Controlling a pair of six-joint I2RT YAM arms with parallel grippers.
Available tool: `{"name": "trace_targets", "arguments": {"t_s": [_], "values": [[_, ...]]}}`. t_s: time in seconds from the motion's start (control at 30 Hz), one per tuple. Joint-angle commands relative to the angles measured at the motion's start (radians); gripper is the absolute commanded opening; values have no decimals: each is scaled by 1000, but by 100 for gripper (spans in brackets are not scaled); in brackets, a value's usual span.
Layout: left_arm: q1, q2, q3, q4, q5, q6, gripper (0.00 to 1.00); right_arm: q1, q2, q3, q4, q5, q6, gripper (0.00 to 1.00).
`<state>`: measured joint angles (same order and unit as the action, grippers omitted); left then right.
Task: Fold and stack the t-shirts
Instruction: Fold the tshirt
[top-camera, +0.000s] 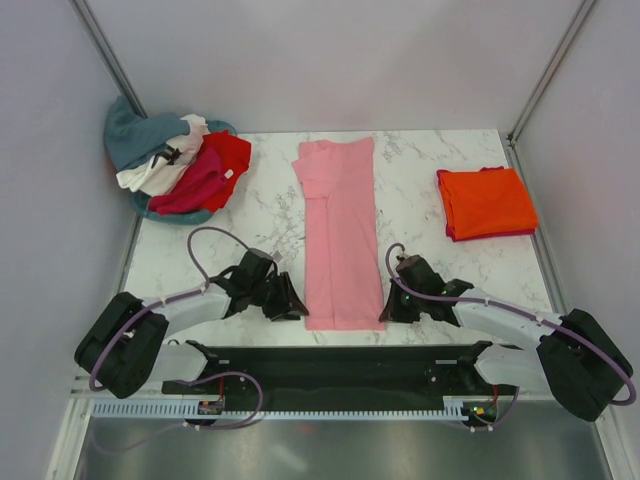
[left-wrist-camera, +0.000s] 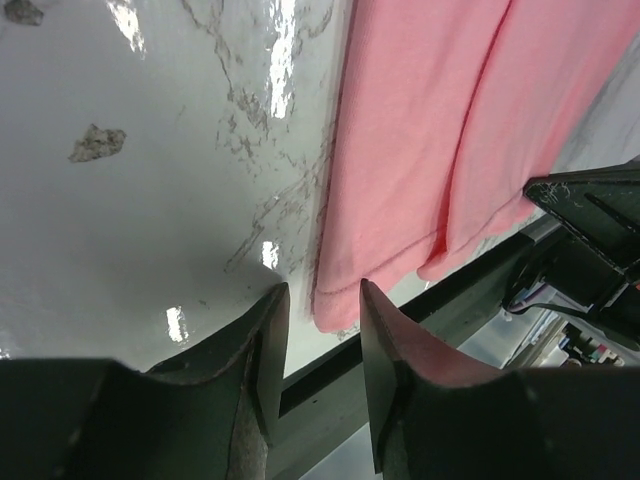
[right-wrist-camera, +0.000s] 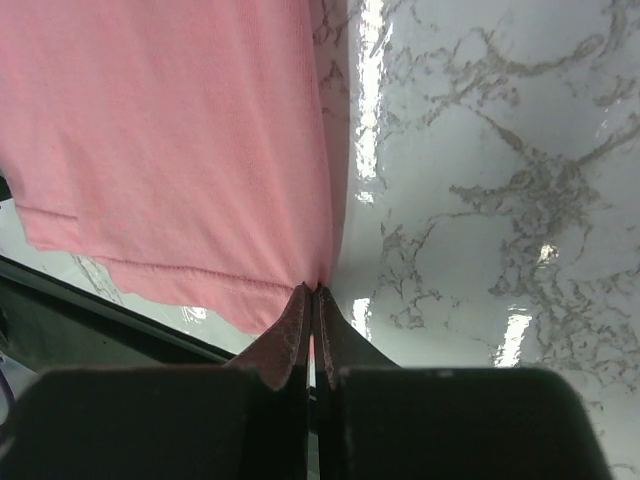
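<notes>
The right fingers (right-wrist-camera: 292, 335) are pinching a near hem corner of the pink t-shirt (top-camera: 340, 240) on the worktop (top-camera: 420, 205), while the left fingers (left-wrist-camera: 262, 345) are hovering spread beside the other corner, needing both layers before lifting.

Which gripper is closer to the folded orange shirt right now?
Right. The right gripper pinches the near right corner of the pink shirt, toward the arms from the orange shirt; the left gripper sits across the pink shirt, at its left edge.
</notes>
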<state>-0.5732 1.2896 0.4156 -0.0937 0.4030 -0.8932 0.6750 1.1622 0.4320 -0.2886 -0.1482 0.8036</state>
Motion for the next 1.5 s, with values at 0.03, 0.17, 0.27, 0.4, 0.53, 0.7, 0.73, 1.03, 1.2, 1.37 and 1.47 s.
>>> {"name": "trace_targets", "arguments": {"t_s": [0.03, 0.17, 0.27, 0.4, 0.53, 0.7, 0.73, 1.03, 1.2, 1.37, 1.47], "values": [[-27, 5, -29, -12, -19, -39, 40, 21, -9, -12, -32, 22, 22, 3], [-53, -1, -38, -14, -36, -62, 40, 23, -12, -10, -32, 27, 26, 2], [-70, -7, -47, -18, -50, -79, 40, 23, -6, -6, -32, 32, 23, 2], [-80, 0, -58, -17, -56, -95, 38, 24, 2, -4, -32, 29, 23, 2], [-105, 16, -51, -12, -87, -113, 25, 24, -4, -3, -32, 30, 23, 1], [-106, -10, -28, -12, -73, -122, 2, 24, -24, 37, -61, 25, 19, 0], [-105, -19, -21, -18, -69, -124, 2, 24, -32, 48, -66, 25, 17, 0], [-48, -53, 201, -147, -39, -55, 2, 5, 0, 327, -156, 125, -58, 0], [79, -23, 323, -161, -13, -4, 2, -87, 120, 489, -161, 136, -121, 0], [168, 94, 452, -159, -39, 31, 2, -181, 272, 637, -139, 82, -176, 0], [197, 160, 544, -153, -56, 39, 2, -222, 378, 735, -133, 61, -202, 0]]}}
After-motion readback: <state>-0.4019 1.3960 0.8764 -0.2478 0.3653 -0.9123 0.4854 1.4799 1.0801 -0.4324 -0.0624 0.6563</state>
